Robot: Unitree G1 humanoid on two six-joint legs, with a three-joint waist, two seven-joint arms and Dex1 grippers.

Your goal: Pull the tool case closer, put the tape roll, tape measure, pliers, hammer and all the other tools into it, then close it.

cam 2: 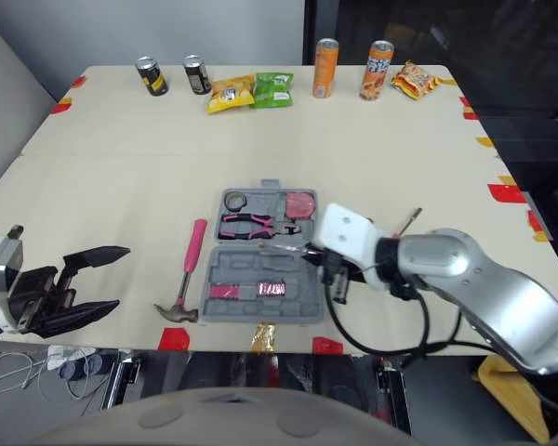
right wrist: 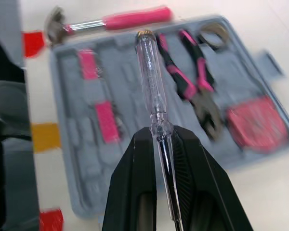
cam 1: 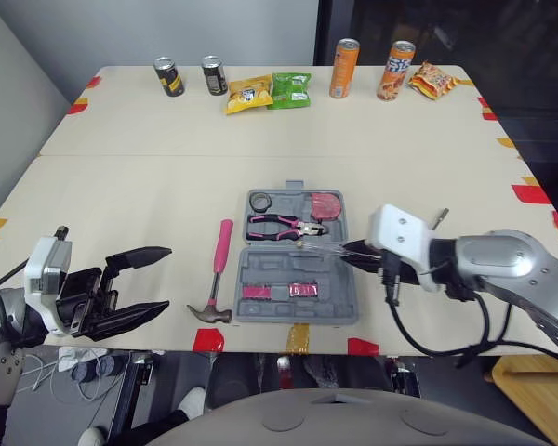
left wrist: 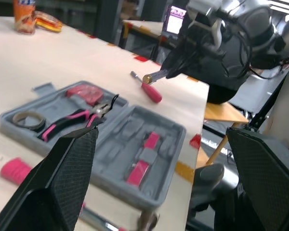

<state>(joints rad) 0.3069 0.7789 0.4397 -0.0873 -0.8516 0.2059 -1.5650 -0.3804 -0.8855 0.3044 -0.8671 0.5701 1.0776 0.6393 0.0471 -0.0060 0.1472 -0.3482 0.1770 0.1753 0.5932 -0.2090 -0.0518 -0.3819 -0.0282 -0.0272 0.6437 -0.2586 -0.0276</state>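
Open plastic tool case (cam 1: pixel 339 302): grey, pink inserts
Long-handled hammer (cam 1: pixel 222 251): pink grip, steel head
Pliers (cam 1: pixel 277 224): pink-and-black handles
Round tape measure (cam 1: pixel 325 203): red
Slim tester screwdriver (right wrist: pixel 151 82): clear, brass cap

The grey tool case (cam 1: pixel 339 311) lies open and flat near the front edge of the table (cam 1: pixel 149 195). In its far half sit the tape roll (cam 1: pixel 259 201), the red tape measure (cam 1: pixel 324 204) and the pink and black pliers (cam 1: pixel 284 225). Two small pink pieces (cam 1: pixel 256 292) lie in its near half. The hammer (cam 1: pixel 219 269) has a pink handle. It lies on the table just left of the case, with its head toward the front edge. The clear screwdriver (right wrist: pixel 151 82) is pinched in the right gripper (right wrist: pixel 156 137) above the open case. A small red screwdriver (left wrist: pixel 149 90) lies on the table to the right of the case.
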